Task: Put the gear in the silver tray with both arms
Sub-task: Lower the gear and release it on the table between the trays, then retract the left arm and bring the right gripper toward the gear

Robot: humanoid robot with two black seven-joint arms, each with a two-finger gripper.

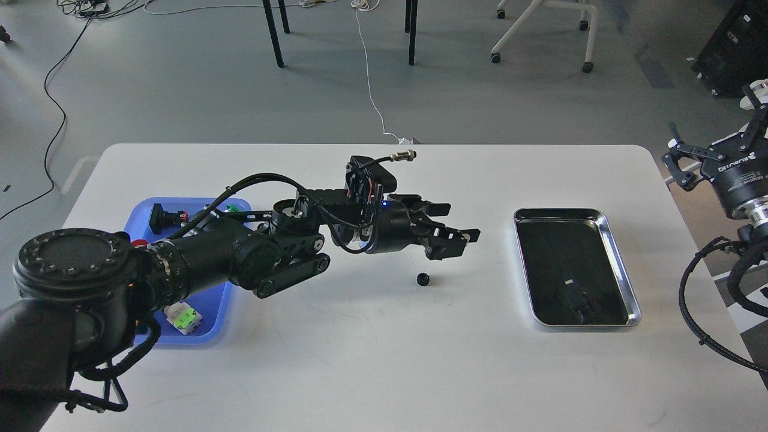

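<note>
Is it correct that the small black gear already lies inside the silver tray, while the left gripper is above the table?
Not quite. In the head view the gear lies on the white table, left of the silver tray, below the left gripper.

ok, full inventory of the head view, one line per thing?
table: 1, white, fills foreground
gear: 1, black, table centre, lying free
silver tray: 1, right side of table, dark bottom
blue tray: 1, left side, holds small parts, partly hidden by arm
chairs and cables: grey floor beyond table
left end effector: black, open, above and just past gear
right end effector: black, open, off table's right edge
</note>
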